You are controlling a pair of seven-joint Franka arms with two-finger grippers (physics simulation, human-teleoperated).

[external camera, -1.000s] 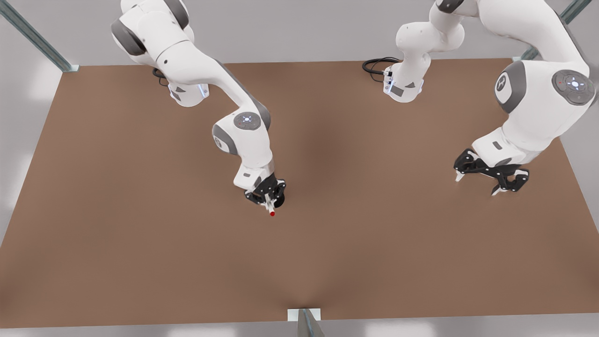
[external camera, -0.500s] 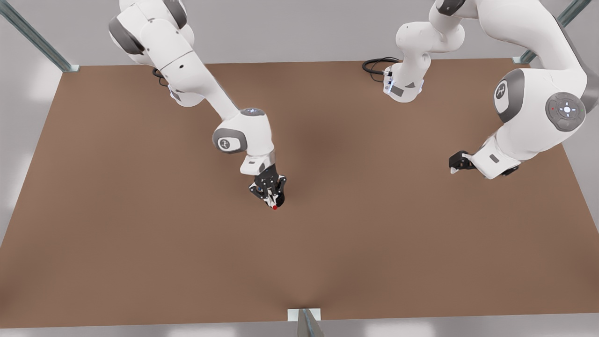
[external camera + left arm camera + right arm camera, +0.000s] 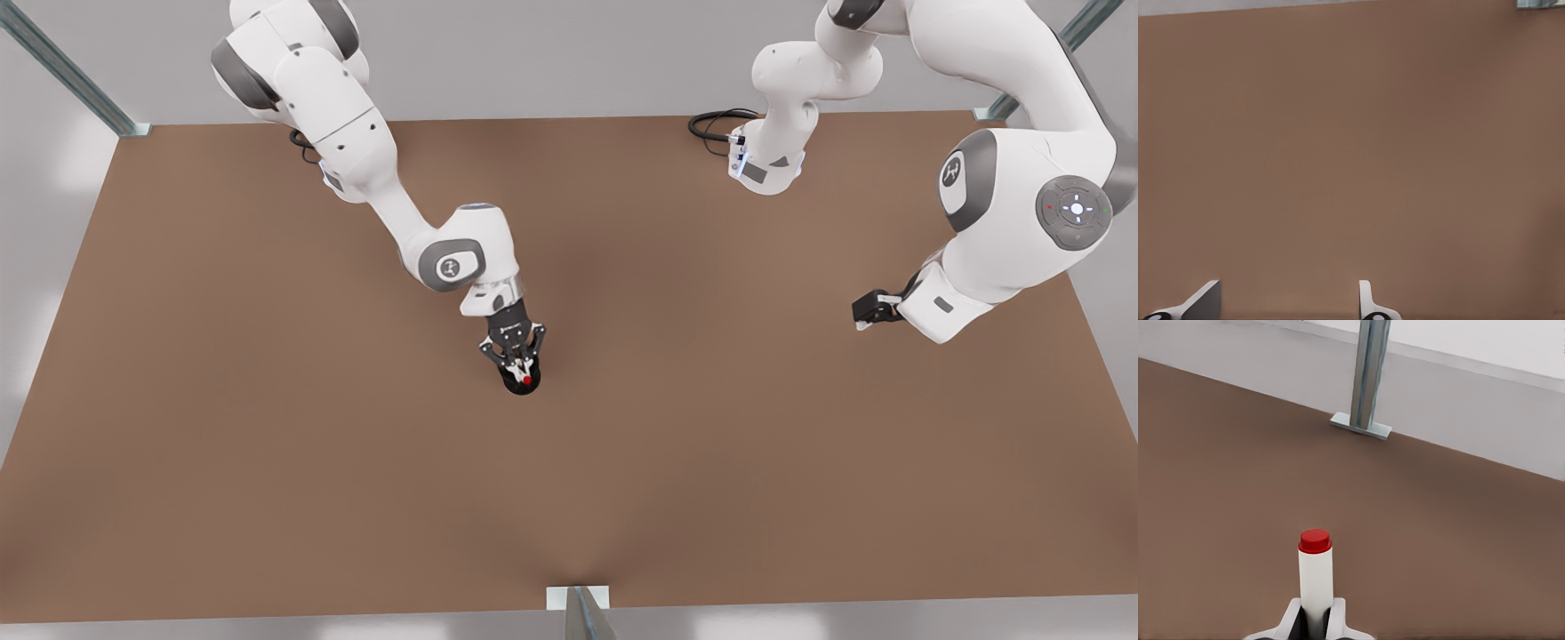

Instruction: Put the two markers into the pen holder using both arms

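Brown table; black pen holder stands near its middle

Two white Franka arms showing grey joint sections and black grippers

In the front view both arms are wearing glossy white rounded shells, with dark grey bands wrapping the joints. A grey round cap on the arm at the front view's right is glowing with small white lights and red and green dots; the arm at the front view's left is carrying a grey disc bearing a white logo. Black cables are coiling beside both bases. The right gripper is showing black open-frame linkages, the left gripper a black body with a pale tip. The left gripper's fingers are appearing light grey.
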